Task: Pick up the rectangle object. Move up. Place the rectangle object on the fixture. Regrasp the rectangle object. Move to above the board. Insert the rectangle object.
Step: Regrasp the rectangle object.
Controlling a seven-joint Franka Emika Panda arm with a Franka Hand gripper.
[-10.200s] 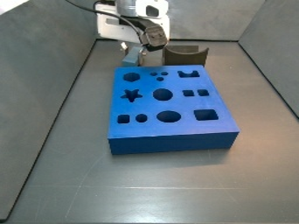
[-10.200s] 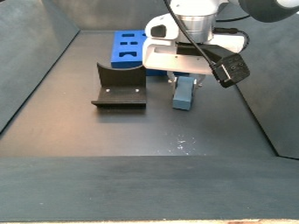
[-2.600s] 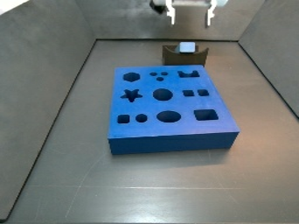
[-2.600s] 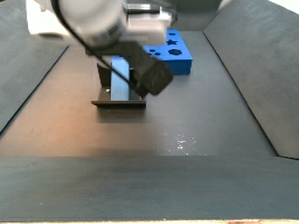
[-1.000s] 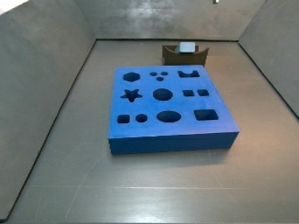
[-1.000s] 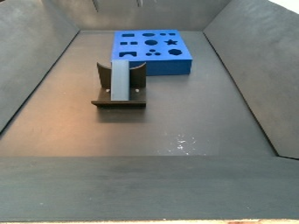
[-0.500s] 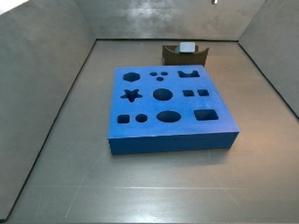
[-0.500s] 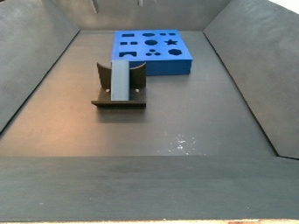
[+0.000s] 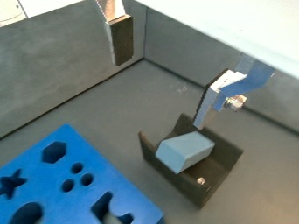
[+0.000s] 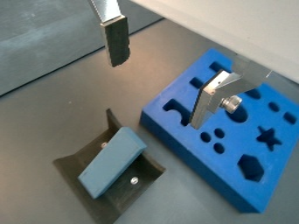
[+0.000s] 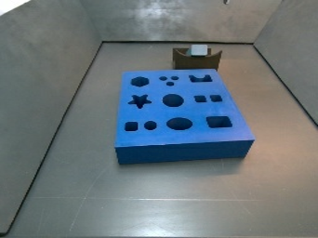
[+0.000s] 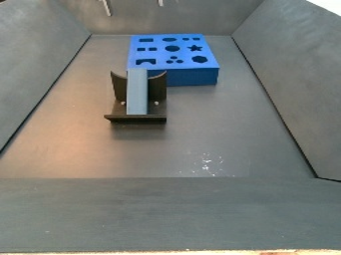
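Observation:
The light grey-blue rectangle object [image 12: 136, 92] leans in the dark fixture [image 12: 134, 118], short of the blue board [image 12: 173, 60]. In a side view the same block [image 11: 196, 50] shows in the fixture [image 11: 199, 61] beyond the board [image 11: 180, 107]. My gripper [image 9: 170, 70] hangs high above the floor, open, with nothing between its fingers [image 9: 117, 39]. Both wrist views look down on it: the rectangle object [image 9: 184, 150] lies in the fixture [image 9: 222, 159] well below the gripper [image 10: 163, 70]. The block [image 10: 114, 162], the fixture [image 10: 149, 179] and the board [image 10: 228, 131] all lie below it. Only the fingertips [image 12: 104, 8] reach into a side view, at the top edge.
Grey walls [image 11: 62, 102] slope up round the dark floor [image 12: 200, 149]. The board [image 9: 59, 184] has several cut-outs, among them a star, circles and squares.
Over the last second nothing has visibly moved. Before that the gripper let go of the rectangle object on the fixture and rose almost out of the side views.

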